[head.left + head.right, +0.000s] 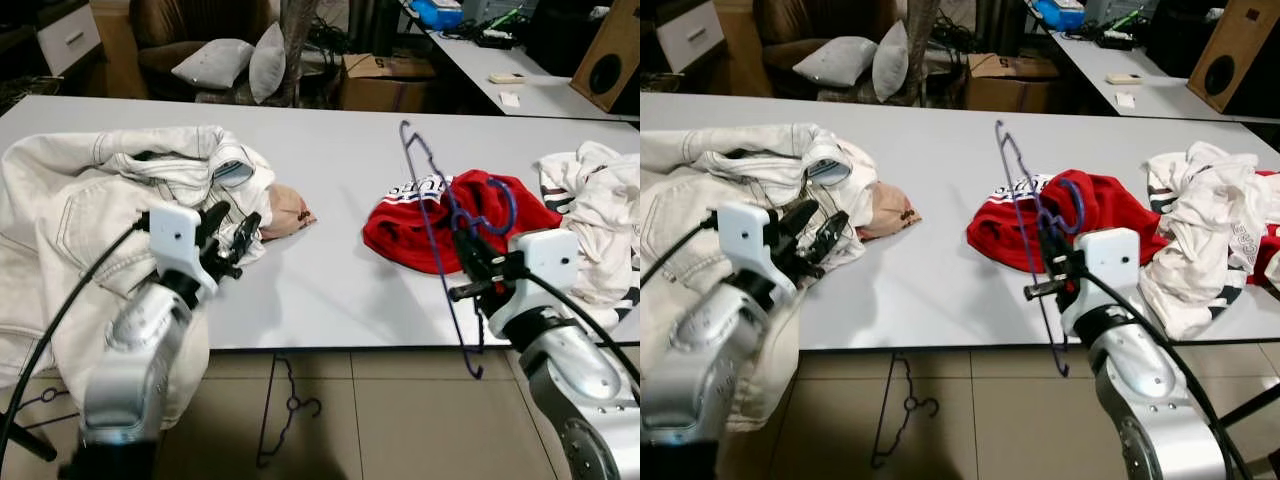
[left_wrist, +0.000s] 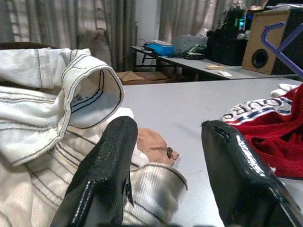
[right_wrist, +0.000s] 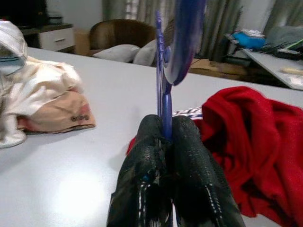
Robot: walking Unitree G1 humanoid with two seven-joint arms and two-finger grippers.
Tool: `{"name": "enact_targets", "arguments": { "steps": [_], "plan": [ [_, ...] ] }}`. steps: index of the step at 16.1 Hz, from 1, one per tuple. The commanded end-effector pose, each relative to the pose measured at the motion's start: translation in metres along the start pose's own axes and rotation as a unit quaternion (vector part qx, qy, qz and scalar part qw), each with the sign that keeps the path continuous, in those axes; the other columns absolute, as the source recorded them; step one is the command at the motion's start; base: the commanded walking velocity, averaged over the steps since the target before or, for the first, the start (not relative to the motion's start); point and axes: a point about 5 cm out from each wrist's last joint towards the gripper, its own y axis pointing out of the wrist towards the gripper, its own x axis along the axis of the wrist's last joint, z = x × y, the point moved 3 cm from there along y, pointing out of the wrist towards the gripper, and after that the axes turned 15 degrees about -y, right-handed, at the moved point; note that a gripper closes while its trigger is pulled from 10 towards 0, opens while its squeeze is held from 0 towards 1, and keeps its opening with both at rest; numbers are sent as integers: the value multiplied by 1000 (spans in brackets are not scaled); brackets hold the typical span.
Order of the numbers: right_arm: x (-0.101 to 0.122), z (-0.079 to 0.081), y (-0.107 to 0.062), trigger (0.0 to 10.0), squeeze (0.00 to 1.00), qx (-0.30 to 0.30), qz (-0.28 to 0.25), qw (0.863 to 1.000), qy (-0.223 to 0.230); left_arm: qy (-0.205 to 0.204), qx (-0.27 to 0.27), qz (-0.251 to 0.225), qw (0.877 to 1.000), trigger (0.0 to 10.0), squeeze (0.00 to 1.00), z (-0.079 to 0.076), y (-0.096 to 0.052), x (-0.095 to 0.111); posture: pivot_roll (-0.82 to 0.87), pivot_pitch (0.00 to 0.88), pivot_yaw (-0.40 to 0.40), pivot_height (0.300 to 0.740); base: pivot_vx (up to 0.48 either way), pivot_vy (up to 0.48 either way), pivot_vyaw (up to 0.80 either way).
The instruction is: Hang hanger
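Note:
A purple wire hanger (image 1: 437, 235) stands nearly upright over the white table (image 1: 340, 280), its hook curling above a red garment (image 1: 430, 225). My right gripper (image 1: 468, 248) is shut on the hanger's neck; in the right wrist view the fingers (image 3: 189, 156) pinch the purple wire (image 3: 166, 111). My left gripper (image 1: 232, 240) is open over a white denim jacket (image 1: 90, 215) at the table's left, with a tan piece of clothing just beyond its fingers (image 2: 106, 170).
White and red clothes (image 1: 600, 225) are piled at the table's right end. A second dark hanger (image 1: 285, 405) lies on the tiled floor under the front edge. Cushions (image 1: 215, 60), boxes and a speaker (image 1: 610, 50) stand behind the table.

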Motion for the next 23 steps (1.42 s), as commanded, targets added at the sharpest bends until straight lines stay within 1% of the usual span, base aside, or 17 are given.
{"name": "enact_targets", "arguments": {
  "steps": [1, 2, 5, 6, 10, 13, 14, 15, 17, 19, 20, 22, 23],
  "plan": [
    [4, -3, -2, 10000, 0, -24, -7, 1000, -17, 3, 3, -1, 1000, 10000, 0, -8, -1, -1, -102, 0, -55, 740, 0, 0, 0],
    [2, 2, -2, 10000, 0, -4, -8, 1000, -4, 4, 6, -4, 1000, 10000, 0, -13, -2, -2, -102, 0, -55, 740, 0, -300, 0],
    [-2, 4, -3, 10000, 0, -9, -1, 1000, 0, 19, 9, 2, 1000, 10000, 0, -18, -1, -12, -103, 0, -59, 740, 0, -372, 0],
    [-4, 3, -3, 10000, 0, -13, 3, 1000, 1, 26, 14, 7, 1000, 10000, 0, -18, -1, -15, -112, 0, -52, 740, 0, -386, 0],
    [-6, -4, -4, 10000, 0, -24, 6, 1000, 0, 27, 15, 9, 999, 10000, 0, -19, 0, -17, -117, 0, -52, 740, 0, -384, 0],
    [-6, -7, -3, 10000, 0, -26, 4, 1000, -3, 27, 15, 8, 999, 10000, 0, -20, 0, -18, -119, 0, -54, 740, 0, -384, 0],
    [-7, -8, -4, 10000, 0, -27, 5, 1000, -1, 21, 15, 10, 1000, 10000, 0, -20, 0, -20, -119, 0, -53, 740, 0, 0, 0],
    [-10, -12, -4, 10000, 0, -29, 12, 1000, -1, 17, 24, 21, 999, 10000, 0, -18, 1, -23, -123, 0, -50, 740, 0, 0, -800],
    [-14, -19, -6, 10000, 0, -40, 20, 999, 3, 32, 28, 15, 999, 10000, 0, -16, 3, -22, -127, 0, -47, 740, 0, 0, -800],
    [-19, -25, -9, 10000, 0, -45, 29, 999, 1, 30, 25, 18, 999, 10000, 0, -14, 5, -25, -136, 0, -47, 740, 0, 0, -800],
    [-22, -24, -10, 10000, 0, -34, 37, 999, -3, 35, 29, 19, 999, 10000, 0, -12, 7, -27, -141, 0, -43, 740, 244, 0, -750],
    [-23, -20, -10, 10000, 0, -10, 37, 999, -23, 21, 39, 25, 999, 10000, 0, -9, 9, -29, -145, 0, -40, 740, 291, 0, 0],
    [-23, -18, -11, 10000, 0, -2, 37, 999, -26, 23, 52, 27, 998, 10000, 0, -5, 10, -30, -149, 0, -39, 740, 349, 0, 0]
  ]
}}
